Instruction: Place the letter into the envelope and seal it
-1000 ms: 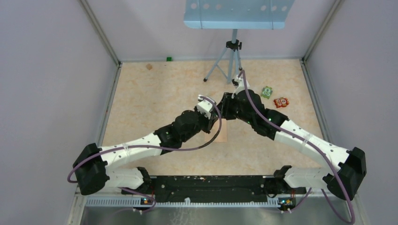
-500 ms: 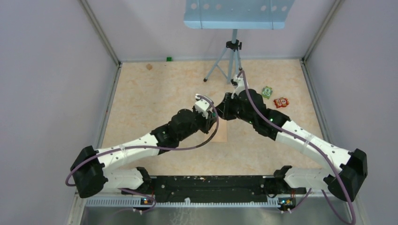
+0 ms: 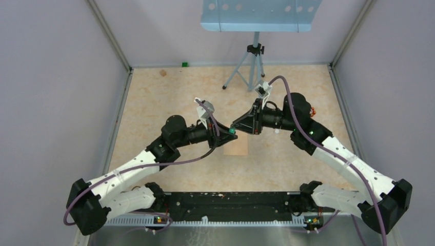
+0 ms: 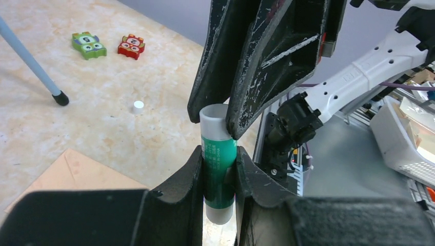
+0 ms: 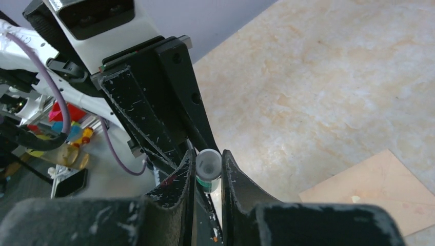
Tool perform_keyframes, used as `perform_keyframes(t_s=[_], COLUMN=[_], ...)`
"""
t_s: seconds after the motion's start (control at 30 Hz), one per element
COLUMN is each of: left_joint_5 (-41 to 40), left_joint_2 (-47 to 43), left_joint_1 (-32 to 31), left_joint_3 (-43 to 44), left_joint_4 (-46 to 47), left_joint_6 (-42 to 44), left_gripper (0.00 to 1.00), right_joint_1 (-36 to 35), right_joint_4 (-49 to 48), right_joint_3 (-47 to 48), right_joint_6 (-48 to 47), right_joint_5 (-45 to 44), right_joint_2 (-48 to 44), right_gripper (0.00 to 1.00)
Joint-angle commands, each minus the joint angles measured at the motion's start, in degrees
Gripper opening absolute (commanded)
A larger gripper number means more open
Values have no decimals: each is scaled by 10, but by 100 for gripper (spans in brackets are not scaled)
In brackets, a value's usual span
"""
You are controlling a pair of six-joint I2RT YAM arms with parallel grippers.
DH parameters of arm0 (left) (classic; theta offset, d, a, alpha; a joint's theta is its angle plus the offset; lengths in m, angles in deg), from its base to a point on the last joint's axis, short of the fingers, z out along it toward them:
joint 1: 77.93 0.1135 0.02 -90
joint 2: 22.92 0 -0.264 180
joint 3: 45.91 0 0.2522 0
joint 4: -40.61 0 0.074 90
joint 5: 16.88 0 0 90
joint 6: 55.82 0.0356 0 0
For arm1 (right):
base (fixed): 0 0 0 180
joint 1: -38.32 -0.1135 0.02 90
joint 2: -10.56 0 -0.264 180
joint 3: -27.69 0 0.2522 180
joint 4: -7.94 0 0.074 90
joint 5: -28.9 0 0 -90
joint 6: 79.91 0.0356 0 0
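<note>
Envelope (image 3: pixel 237 148) lies flat on the table (image 3: pixel 164 102), tan, about mid-table. The left arm (image 3: pixel 154 154) and the right arm (image 3: pixel 333 148) reach in from either side and meet just above its far edge.

A glue stick (image 4: pixel 219 171) is held in the air over the envelope, not touching it, gripped from both ends. Left jaws pinch the green body, pressed tight on both sides in the left wrist view. Right jaws pinch the pale end of the same stick from the opposite side. In the right wrist view the round whitish end face sits squeezed between that arm's own fingers (image 5: pixel 232 177).

In the right wrist view the envelope shows below and to the right of the stick, with diagonal seam lines and a tiny pale spot near its centre. Whether the flap is stuck down I cannot tell. In the left wrist view only one corner of it shows.

A small white cap (image 4: pixel 138 106) lies on the table apart from the envelope, between it and two toy blocks, one green (image 4: pixel 89 44) and one red (image 4: pixel 131 46). These sit well off to the envelope's far right.

A tripod (image 3: pixel 252 66) stands beyond the envelope's far edge, its feet (image 4: pixel 60 98) on the table, carrying a pale blue perforated plate (image 3: pixel 259 15).
</note>
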Motion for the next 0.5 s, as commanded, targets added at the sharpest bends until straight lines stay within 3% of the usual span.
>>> perform_keyframes(t_s=[0.0,0.07,0.13,0.33,0.47], left_joint_5=[11,-22,-74,-363,-453], left_joint_2=[-18,-10,2,36,58], left_joint_1=[7,6,-1,-101,-131], left_joint_3=[6,12,18,33,42], left_joint_4=[36,11,-17,-60,-56], left_joint_6=[-4,30,48,142,160], left_gripper=[0,0,0,0,0], right_joint_1=[5,5,4,-24,-77], right_joint_4=[-4,12,12,28,82], right_joint_3=[-2,1,1,-5,16], right_joint_6=[-16,-10,12,99,107], right_joint_5=[33,-22,-71,-247,-374], right_joint_2=[-19,-25,-34,-50,-32], right_gripper=[23,53,67,70,64])
